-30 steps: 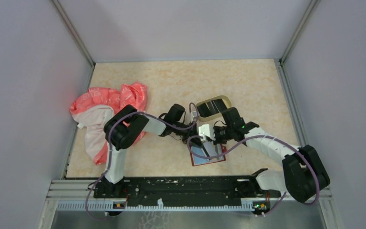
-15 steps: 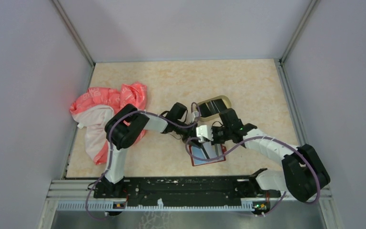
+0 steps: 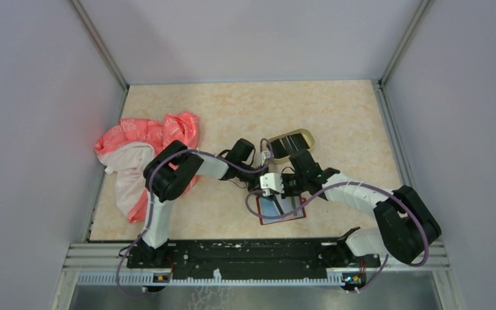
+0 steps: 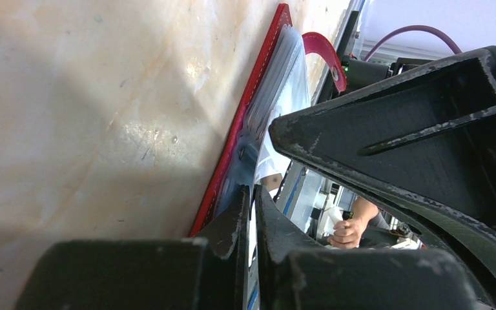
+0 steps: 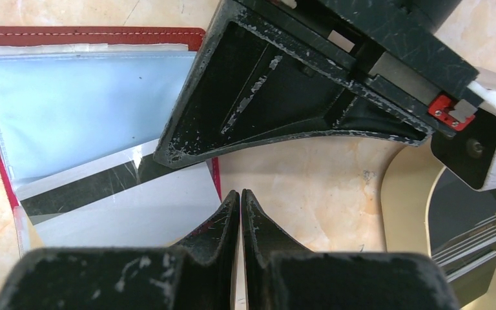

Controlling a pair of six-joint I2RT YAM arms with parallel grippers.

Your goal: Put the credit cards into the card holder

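While the table (image 3: 245, 110) and pink cloth (image 3: 145, 145) lie as before, the right arm (image 3: 355, 194) has swung leftward over the open red card holder (image 5: 90, 32) near the table's front. A striped credit card (image 5: 123, 206) sits half-sleeved in it. Left end effector (image 4: 253, 213) and right end effector (image 5: 240, 213) are both closed, any grip unclear.

**A:** So what kind of place have we got here?

**B:** A robotics lab, a test cell by the look of it! The left arm (image 3: 168, 177) and right arm (image 3: 361, 194) are bolted to a black rail (image 3: 252, 253) at 6 o'clock.

**A:** And it's boxed in?

**B:** Plain grey panels (image 3: 245, 39) at 9, 12 and 3 o'clock, held by bare metal posts (image 3: 100, 42). There's a beige table (image 3: 336, 116) in the middle, and purple cables (image 3: 352, 186) strung loose along the arms. Nothing homely about it!
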